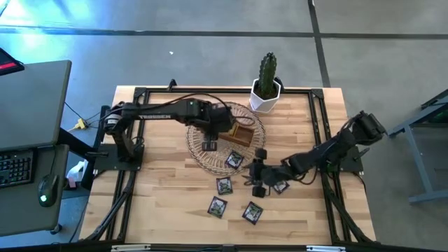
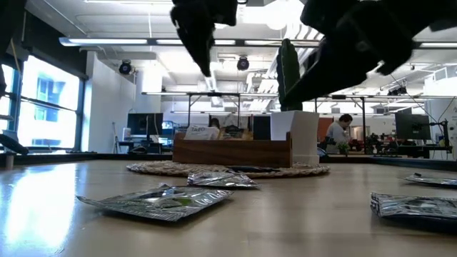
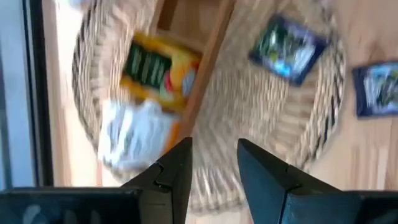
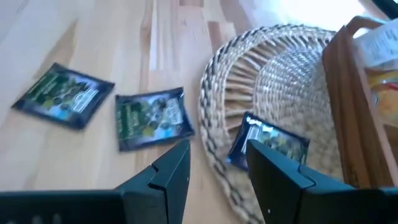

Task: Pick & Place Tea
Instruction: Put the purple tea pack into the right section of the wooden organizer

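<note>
- Nearest the front edge of the pale wooden table [image 1: 168, 210], two dark blue-and-green foil tea packets [image 1: 217, 206] lie flat and loose, side by side, with a third [image 1: 224, 185] just behind them.
- A fourth such packet [image 1: 280, 187] lies on the bare wood to the right, just beside the right gripper.
- The right gripper [image 1: 257, 175], on its dark arm reaching in from the table's right side, hovers low over the wood beside the basket's rim; its two fingers [image 4: 171, 171] stand apart with nothing between them.
- Another dark packet [image 4: 267, 142] rests on the near rim of the round flat wicker basket [image 1: 203, 150].
- The left gripper [image 1: 208, 143] hangs above the basket, next to the brown wooden compartment box [image 1: 239, 134]; its fingers [image 3: 177, 168] are parted and empty.
- Inside the box, a yellow-orange packet [image 3: 158, 68] with a green label lies in one compartment, a white packet [image 3: 134, 140] just beside it.
- Beyond the basket, at the far edge, a green cactus in a white pot [image 1: 267, 87] stands upright.
</note>
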